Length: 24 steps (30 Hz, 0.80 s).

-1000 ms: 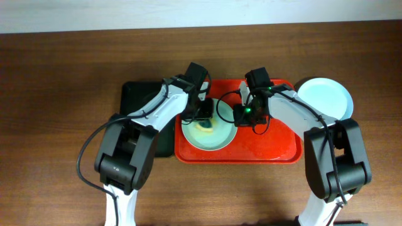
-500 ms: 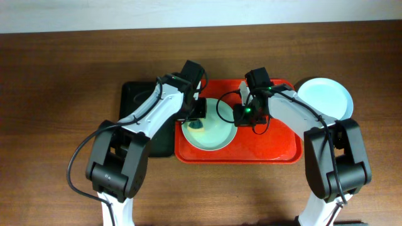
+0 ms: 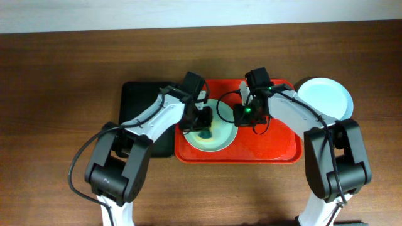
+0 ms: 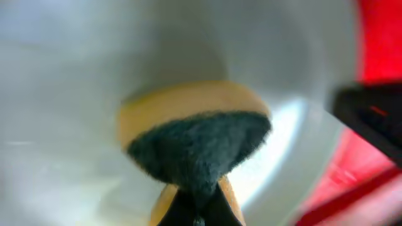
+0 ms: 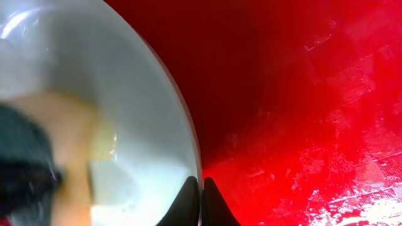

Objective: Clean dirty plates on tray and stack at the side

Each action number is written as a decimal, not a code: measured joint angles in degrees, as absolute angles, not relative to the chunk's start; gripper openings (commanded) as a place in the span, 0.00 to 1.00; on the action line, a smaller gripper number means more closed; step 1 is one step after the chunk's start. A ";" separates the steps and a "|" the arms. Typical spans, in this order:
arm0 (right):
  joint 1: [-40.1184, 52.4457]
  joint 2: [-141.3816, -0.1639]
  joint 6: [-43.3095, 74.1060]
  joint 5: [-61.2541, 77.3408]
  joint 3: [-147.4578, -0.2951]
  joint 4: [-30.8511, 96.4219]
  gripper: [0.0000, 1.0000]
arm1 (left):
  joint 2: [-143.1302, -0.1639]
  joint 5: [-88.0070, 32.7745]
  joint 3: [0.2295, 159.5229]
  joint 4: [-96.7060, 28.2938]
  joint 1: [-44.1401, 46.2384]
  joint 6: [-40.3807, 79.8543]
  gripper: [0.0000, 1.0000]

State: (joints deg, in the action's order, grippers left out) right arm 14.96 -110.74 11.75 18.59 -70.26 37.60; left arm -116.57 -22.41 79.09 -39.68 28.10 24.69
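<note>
A pale mint plate point(image 3: 220, 137) lies in the 9 o'clock half of the red tray point(image 3: 270, 145). The left claw point(image 4: 195, 210) is clamped on a yellow sponge point(image 4: 195, 135), whose yellow face presses into the plate's well. The right claw point(image 5: 201, 196) is pinched together on the plate's rim, at roughly its 2 o'clock edge seen from overhead, apparently to steady it. The main hazard is that thin pinch. The rim is smooth and may be slick, so a firm stroke of the sponge toward 9 o'clock could drag it out from between the fingertips. The plate could then skid against the tray's rim or toward the black tray point(image 3: 135, 100) beside it. Pressing hard near an edge could also tip the shallow plate about the held point. The two claws work close together, so a stroke toward 3 o'clock risks a knock. A yellow smear point(image 5: 105, 139) shows in the right wrist view, and wiping may spread it rather than lift it. A second plate point(image 3: 325, 99) rests on the counter point(image 3: 63, 75) just beside the tray's 2 o'clock corner.
</note>
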 measured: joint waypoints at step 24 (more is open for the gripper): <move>14.96 -110.74 11.77 18.76 -70.26 37.47 0.04 | -100.07 1.96 81.38 -59.33 14.06 23.18 0.00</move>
